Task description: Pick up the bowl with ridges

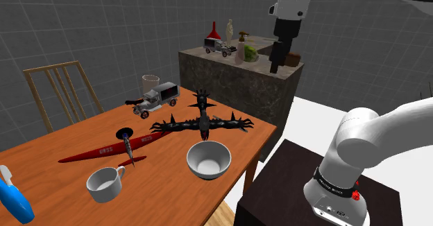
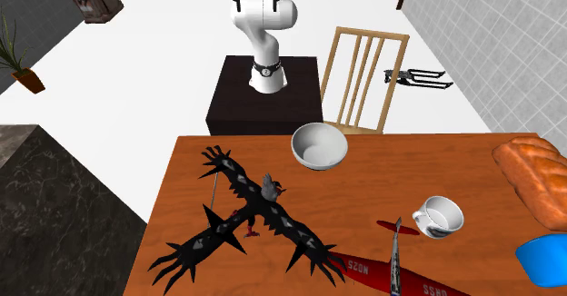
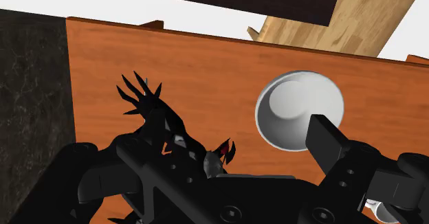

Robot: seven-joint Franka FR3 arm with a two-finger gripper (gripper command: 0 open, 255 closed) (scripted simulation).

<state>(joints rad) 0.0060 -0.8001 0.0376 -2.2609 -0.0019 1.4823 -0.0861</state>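
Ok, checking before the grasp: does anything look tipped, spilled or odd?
Nothing spilled: the white round bowl and white handled cup stand upright. Only the black spiky bird figure lies sprawled flat on the orange-brown table.

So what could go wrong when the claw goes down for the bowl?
1. The round white bowl sits near the edge of the orange wooden table; a nudge may push it off.
2. The black spiky bird figure lies close beside it; the open claw, high above, could snag a wing.

Even, bright rendered light; soft faint shadows; no glare, blur.
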